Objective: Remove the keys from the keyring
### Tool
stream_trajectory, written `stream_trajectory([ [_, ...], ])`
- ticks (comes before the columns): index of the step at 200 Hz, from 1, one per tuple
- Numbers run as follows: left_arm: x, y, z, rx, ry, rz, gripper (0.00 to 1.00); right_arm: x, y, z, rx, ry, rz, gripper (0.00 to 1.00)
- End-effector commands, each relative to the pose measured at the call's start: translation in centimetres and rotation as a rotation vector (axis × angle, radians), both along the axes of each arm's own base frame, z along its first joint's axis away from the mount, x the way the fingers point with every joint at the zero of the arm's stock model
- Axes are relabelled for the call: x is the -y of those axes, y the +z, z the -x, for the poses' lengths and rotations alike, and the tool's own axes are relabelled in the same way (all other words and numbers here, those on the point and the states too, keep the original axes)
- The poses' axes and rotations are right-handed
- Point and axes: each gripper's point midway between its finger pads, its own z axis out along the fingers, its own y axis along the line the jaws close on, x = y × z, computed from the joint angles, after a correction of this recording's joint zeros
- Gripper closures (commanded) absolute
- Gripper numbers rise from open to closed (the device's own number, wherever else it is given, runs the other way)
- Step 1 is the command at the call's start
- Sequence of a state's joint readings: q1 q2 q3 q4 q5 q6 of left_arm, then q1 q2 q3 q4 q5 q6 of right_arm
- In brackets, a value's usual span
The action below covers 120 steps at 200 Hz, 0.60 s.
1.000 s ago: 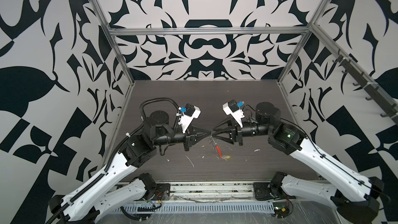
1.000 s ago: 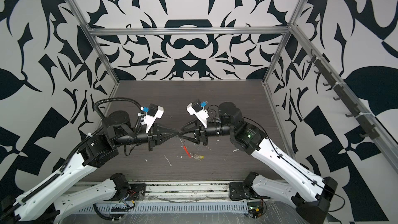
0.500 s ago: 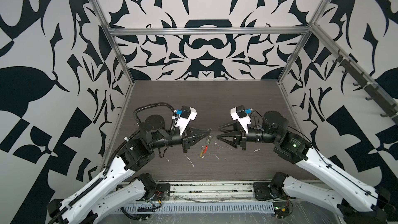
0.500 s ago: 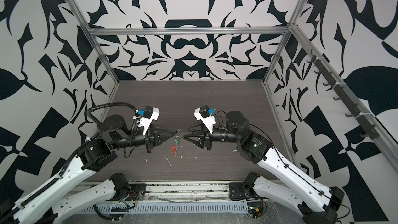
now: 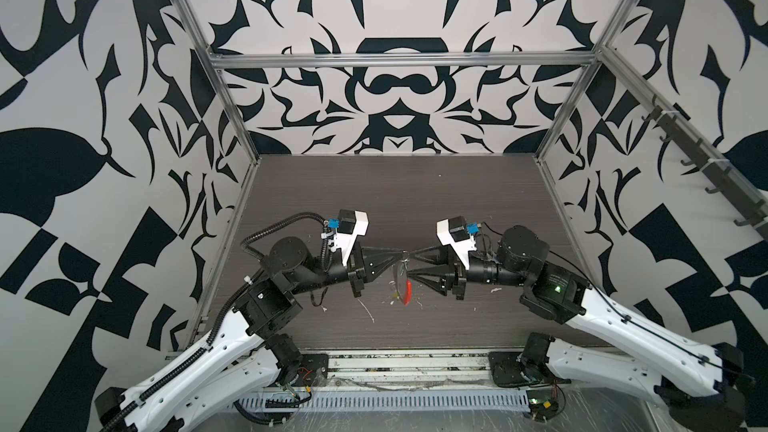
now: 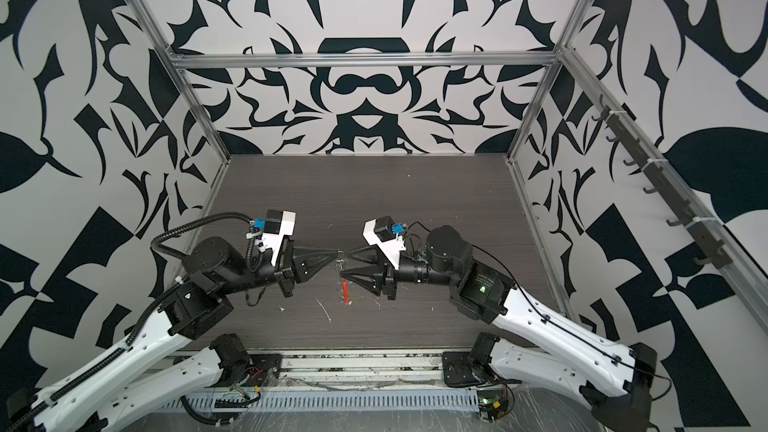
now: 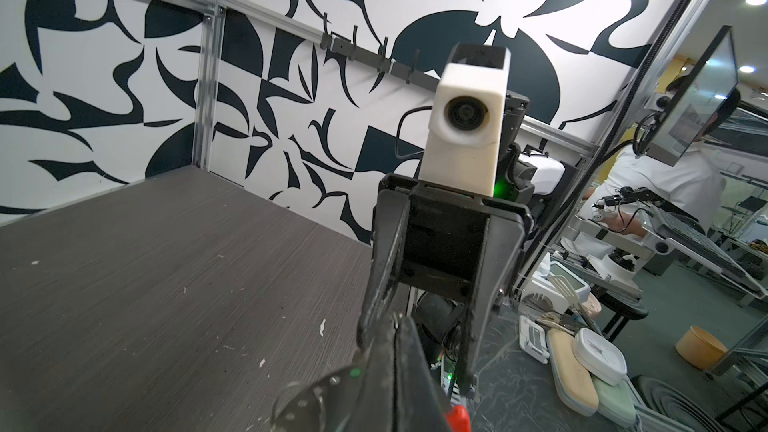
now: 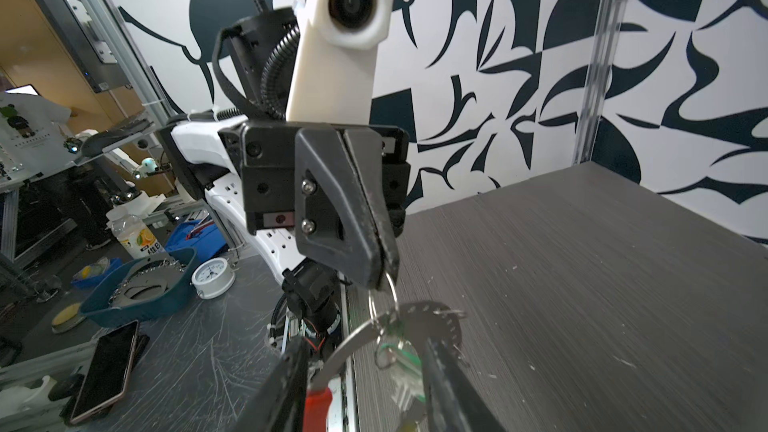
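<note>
My left gripper [image 5: 401,252] is shut, its tip [image 8: 380,280] pinching a small silver split ring [image 8: 384,297]. From that ring the keyring [image 8: 357,340], a grey hoop with a red sleeve [image 5: 408,292], hangs above the table. A silver key with a green tag [image 8: 401,361] dangles on the hoop, and a yellowish bit [image 8: 408,425] shows below it. My right gripper [image 5: 409,263] faces the left one tip to tip. It is open, its fingers [image 8: 282,388] on either side of the hoop and the green-tagged key. In the left wrist view the hoop [image 7: 307,396] shows beside my shut left gripper [image 7: 397,320].
The dark wood table [image 5: 395,201] carries white scraps [image 5: 368,311] under and around the grippers. Patterned walls on aluminium posts close three sides. A rail of hooks [image 5: 706,168] runs along the right wall.
Half a second ago the right gripper stood back from the left one; it has moved in again, fingers around the hanging keyring. The left gripper has stayed shut on the small ring.
</note>
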<state>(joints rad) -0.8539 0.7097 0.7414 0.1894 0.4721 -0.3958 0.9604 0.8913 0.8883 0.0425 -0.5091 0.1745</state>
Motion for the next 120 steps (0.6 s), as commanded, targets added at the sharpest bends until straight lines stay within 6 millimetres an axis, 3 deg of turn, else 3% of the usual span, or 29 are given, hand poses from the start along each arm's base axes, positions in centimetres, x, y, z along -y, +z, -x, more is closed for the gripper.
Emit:
stream_trajectory([
  [1,-0.8,2.9,0.8,0.082,-0.006,0.119,1.0,-0.1,2.9,-0.3,0.093,-0.036,-0.097,0.54],
  [102,-1.7,4.2,1.6,0.143,-0.014,0.212,1.0,-1.9,1.5,0.0,0.084,-0.042,-0.094,0.68],
  [120,-1.6,4.1,1.6,0.139,-0.019,0.213,1.0,-1.9,1.6,0.2,0.084,-0.038,-0.097,0.66],
])
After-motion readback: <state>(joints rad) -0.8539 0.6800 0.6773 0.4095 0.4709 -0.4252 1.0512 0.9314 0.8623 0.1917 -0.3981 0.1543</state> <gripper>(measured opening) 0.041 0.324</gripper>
